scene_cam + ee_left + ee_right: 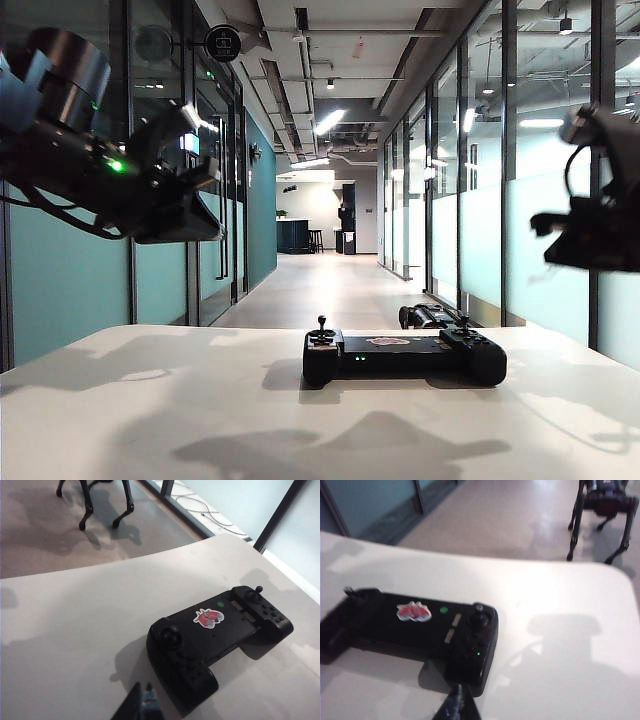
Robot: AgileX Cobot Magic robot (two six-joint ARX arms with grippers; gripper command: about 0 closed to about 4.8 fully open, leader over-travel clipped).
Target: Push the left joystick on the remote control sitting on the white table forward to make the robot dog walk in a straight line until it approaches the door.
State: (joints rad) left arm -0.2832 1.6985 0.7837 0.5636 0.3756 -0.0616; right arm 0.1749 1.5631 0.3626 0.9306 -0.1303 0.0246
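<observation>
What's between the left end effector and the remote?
Only bare table separates the left end effector from the remote, per the left wrist view.

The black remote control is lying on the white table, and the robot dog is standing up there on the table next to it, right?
Not quite. The remote control is on the white table, but the robot dog stands on the floor beyond the table's edge, as the right wrist view shows.

surface: white table | on it: remote control | floor: robot dog
</observation>
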